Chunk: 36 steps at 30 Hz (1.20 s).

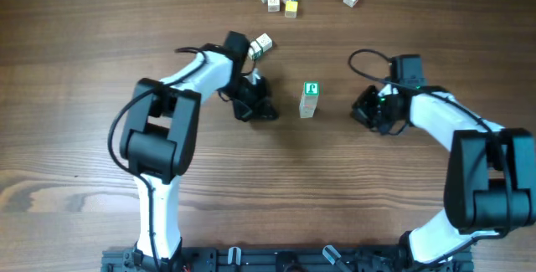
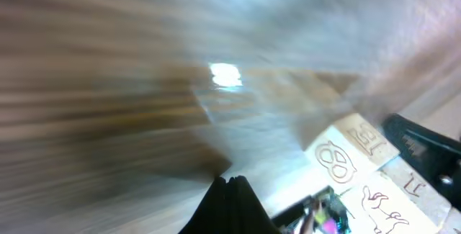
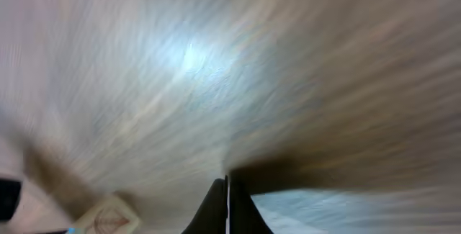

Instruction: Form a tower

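Pale wooden tower (image 1: 309, 99), square-edged and upright; both arms' jaws pressed together.

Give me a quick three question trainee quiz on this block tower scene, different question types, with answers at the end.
1. True or false: the left gripper holds a block.
2. The top face of the tower shows: A red, B green, C blue.
3. Fill in: the right gripper has its jaws ___.
Key: 1 false; 2 B; 3 shut.
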Each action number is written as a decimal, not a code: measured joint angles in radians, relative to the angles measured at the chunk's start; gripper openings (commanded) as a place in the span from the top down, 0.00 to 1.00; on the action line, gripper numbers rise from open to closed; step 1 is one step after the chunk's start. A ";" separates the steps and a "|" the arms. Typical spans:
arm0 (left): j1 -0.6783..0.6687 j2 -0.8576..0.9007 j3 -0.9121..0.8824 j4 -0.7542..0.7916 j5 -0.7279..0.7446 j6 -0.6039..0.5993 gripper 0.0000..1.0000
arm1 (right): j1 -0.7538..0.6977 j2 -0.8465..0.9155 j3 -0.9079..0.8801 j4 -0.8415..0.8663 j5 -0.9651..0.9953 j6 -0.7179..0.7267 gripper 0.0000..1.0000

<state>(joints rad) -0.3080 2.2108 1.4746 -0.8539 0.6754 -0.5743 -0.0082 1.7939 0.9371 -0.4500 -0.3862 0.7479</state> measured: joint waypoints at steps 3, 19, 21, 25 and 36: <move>0.116 -0.111 -0.012 -0.052 -0.232 0.016 0.96 | -0.106 -0.104 0.167 -0.121 0.033 -0.158 0.96; 0.159 -1.139 -0.019 -0.186 -0.689 0.043 0.00 | -0.110 -0.987 0.388 -0.382 0.157 -0.513 0.00; 0.159 -1.169 -0.019 -0.201 -0.698 0.042 0.00 | -0.109 -1.041 0.391 -0.409 0.186 -0.519 0.00; 0.159 -1.167 -0.019 -0.211 -0.705 0.042 0.00 | -0.109 -1.051 0.393 -0.548 0.208 -0.520 0.00; 0.159 -1.149 -0.019 -0.216 -0.705 0.042 0.00 | -0.077 -1.036 0.393 -0.903 0.352 -0.660 0.00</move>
<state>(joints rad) -0.1493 1.0622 1.4559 -1.0702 -0.0299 -0.5320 -0.0856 0.7578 1.3304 -1.3525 -0.0345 0.0875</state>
